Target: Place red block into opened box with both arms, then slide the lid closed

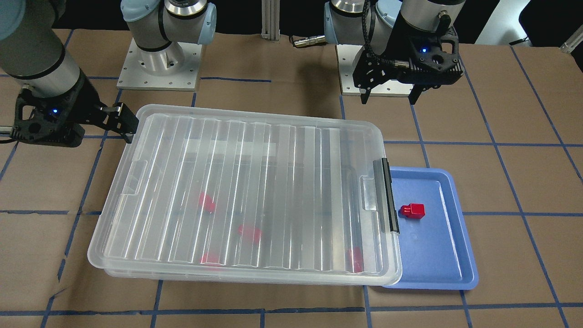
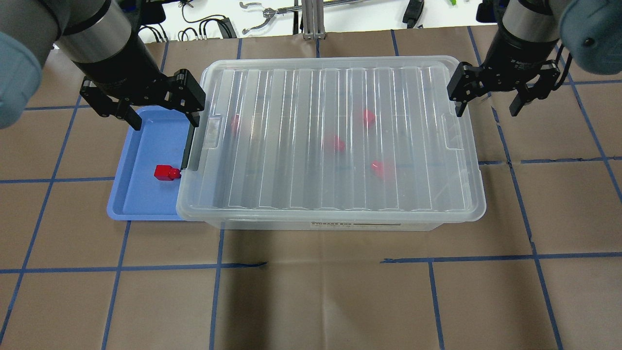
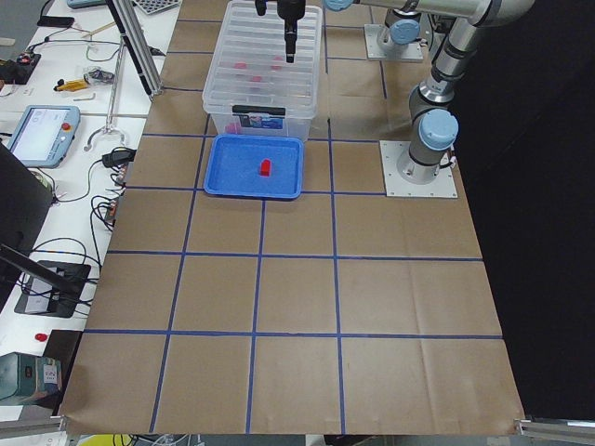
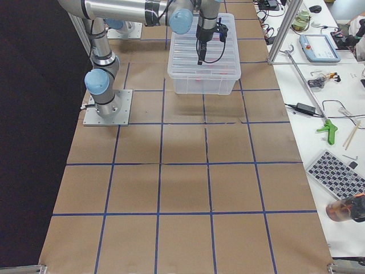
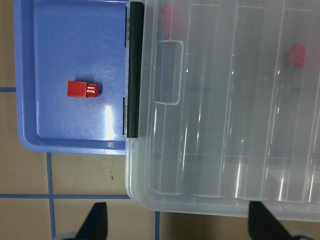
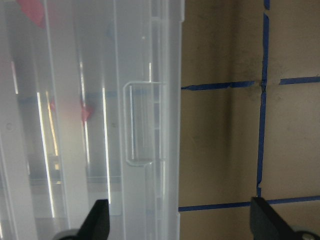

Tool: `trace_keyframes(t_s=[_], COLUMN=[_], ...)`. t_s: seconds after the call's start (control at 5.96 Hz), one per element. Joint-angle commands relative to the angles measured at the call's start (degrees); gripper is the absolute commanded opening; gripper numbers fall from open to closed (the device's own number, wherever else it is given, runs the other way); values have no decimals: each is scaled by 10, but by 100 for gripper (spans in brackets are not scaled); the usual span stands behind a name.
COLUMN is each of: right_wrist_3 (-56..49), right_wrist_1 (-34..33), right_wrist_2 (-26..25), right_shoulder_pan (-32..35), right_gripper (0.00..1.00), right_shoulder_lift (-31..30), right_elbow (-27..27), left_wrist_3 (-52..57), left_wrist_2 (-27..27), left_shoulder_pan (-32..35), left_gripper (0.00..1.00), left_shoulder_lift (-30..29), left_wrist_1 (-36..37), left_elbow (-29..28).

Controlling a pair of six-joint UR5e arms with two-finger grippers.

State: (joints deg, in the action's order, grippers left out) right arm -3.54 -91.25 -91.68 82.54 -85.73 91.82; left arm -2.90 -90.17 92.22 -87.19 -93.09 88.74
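Observation:
The clear ribbed lid point(image 2: 301, 97) lies flat over the clear box point(image 2: 340, 225) and covers its whole top. Several red blocks point(image 2: 368, 118) show blurred through the lid. One more red block point(image 2: 166, 172) sits alone on the blue tray point(image 2: 141, 194), close to the box's black latch bar point(image 2: 187, 146). My left gripper point(image 2: 164, 116) hangs open above the tray's far end, beside the latch end of the box. My right gripper point(image 2: 487, 109) hangs open just off the box's other short end. Neither gripper holds anything.
The blue tray point(image 1: 437, 255) lies beside the latch end of the box. Brown paper with blue tape lines point(image 2: 316, 262) covers the table. Both arm bases point(image 1: 159, 64) stand behind the box. Benches with tools and cables line the table's front.

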Motion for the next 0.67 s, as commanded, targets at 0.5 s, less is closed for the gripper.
trace_keyframes(t_s=[0.5], right_wrist_3=[-9], right_wrist_1=[-89], right_wrist_2=[5], right_shoulder_pan=[-21], right_gripper=[100], right_shoulder_lift=[1], right_elbow=[105], left_wrist_3=[0], left_wrist_2=[0], left_shoulder_pan=[0], left_gripper=[98], left_shoulder_lift=[2], left_wrist_1=[0], left_elbow=[3])
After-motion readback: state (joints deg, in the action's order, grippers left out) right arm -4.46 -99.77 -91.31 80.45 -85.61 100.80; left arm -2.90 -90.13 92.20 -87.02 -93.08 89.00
